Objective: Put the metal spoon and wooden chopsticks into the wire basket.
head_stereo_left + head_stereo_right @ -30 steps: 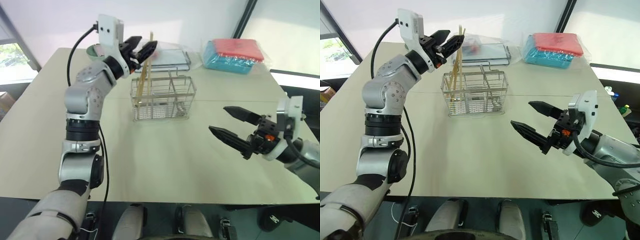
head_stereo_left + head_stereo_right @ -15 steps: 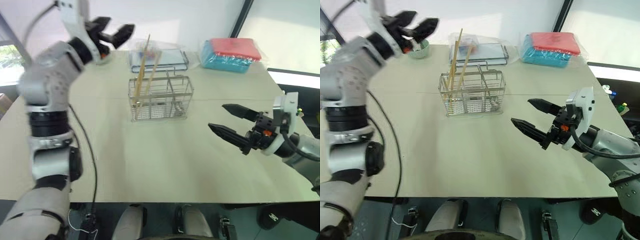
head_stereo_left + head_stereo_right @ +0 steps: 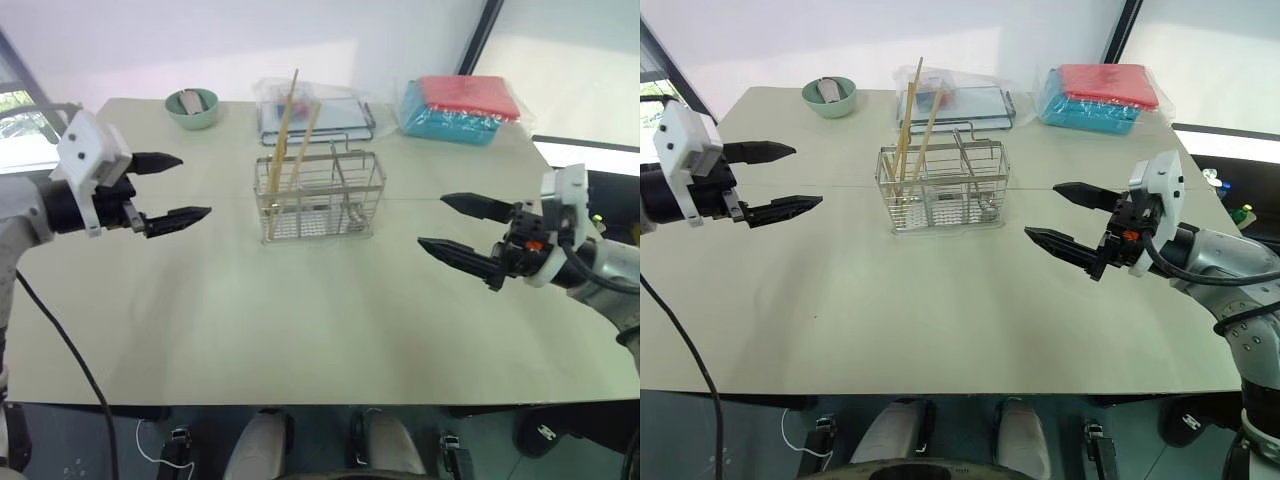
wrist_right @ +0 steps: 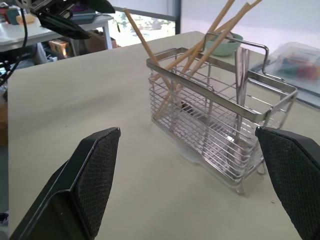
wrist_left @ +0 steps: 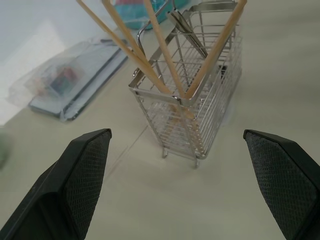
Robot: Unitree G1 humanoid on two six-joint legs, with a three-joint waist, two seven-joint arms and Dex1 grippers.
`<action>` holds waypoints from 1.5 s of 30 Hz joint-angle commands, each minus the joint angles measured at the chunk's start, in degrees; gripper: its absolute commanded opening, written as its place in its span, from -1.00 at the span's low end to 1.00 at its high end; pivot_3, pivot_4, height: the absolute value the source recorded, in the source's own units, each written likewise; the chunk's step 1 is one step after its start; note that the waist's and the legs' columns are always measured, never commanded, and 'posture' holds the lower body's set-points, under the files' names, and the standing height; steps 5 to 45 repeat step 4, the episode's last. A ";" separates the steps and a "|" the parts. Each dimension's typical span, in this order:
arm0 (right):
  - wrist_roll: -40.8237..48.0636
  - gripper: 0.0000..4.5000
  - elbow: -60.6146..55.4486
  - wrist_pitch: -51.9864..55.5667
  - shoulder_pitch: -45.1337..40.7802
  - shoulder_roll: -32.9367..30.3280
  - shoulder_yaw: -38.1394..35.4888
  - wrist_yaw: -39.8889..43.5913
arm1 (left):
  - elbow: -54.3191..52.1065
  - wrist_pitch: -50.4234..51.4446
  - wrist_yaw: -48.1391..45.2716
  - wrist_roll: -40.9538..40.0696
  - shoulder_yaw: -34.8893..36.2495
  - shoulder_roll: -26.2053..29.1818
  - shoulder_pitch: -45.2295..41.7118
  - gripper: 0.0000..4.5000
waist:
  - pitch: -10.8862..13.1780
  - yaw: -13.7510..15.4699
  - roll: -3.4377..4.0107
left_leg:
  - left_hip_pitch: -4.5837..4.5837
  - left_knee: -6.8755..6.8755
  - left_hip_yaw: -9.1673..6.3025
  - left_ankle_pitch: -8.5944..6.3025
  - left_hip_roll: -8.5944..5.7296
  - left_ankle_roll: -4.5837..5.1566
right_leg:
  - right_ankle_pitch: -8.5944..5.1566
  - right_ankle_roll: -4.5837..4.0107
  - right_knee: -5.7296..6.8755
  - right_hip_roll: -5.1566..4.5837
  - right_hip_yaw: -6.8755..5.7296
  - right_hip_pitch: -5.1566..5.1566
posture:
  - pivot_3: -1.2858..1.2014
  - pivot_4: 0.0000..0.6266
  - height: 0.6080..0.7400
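The wire basket stands mid-table. Several wooden chopsticks lean upright in its left compartment, tips sticking out above the rim. The metal spoon stands in a compartment toward the other end, handle up. My left gripper hovers open and empty to the left of the basket, well apart from it, pointing toward it. At the right, my right gripper is also open and empty, pointing at the basket from a similar distance. The left wrist view looks at the basket and chopsticks between its fingers.
Behind the basket lies a flat wire tray in a clear plastic bag. A green bowl sits at the back left, and red and blue packs in plastic at the back right. Bare tabletop stretches in front.
My left arm swung from above the basket, near the chopstick tops, out to the left and lower, its gripper empty. The chopsticks stay standing in the basket. The right gripper has hardly moved.
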 commanded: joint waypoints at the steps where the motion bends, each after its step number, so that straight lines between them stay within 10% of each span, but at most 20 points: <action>1: -0.30 1.00 -0.25 -0.88 -1.63 0.45 0.07 0.88 | -3.18 1.25 -0.19 -1.60 2.91 2.12 1.30 0.99 | 0.03 -0.06 0.04 | 0.00 -0.01 0.00 0.00 0.00 0.00 | 0.00 0.00 0.01 0.00 0.00 -0.01 | 0.03 -0.52 -0.10; 45: -0.52 1.00 0.37 -0.60 -2.95 1.07 1.08 1.11 | -3.61 -0.55 2.10 1.09 2.80 2.59 2.08 0.99 | 0.05 -0.14 0.10 | 0.01 -0.05 0.03 0.00 0.00 0.01 | 0.01 0.01 0.02 0.02 -0.01 -0.05 | 0.03 -0.52 -0.10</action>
